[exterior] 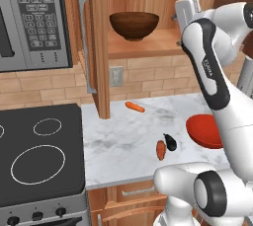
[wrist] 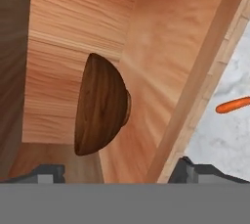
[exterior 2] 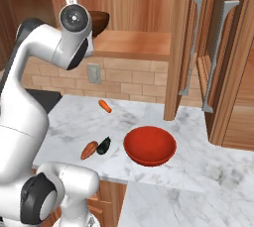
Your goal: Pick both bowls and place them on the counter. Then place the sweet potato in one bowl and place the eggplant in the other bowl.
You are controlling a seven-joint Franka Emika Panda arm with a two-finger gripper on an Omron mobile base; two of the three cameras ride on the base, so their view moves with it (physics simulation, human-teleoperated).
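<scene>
Marbled counter [exterior: 118,141] beside stovetop [exterior: 39,156]; red bowl [exterior 2: 149,144] on it, brown bowl [exterior: 134,24] on cabinet shelf [exterior: 143,45]. Gripper [wrist: 117,171] jaws wide, empty.

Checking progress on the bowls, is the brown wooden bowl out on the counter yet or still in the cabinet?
Still in: the brown bowl sits upright on the open cabinet's shelf.

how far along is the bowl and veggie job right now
Done: the red bowl sits on the counter. In hand: the open gripper, holding nothing, faces the wooden bowl on the cabinet shelf. Left: bring that bowl down, then put the sweet potato and eggplant into the bowls.
</scene>
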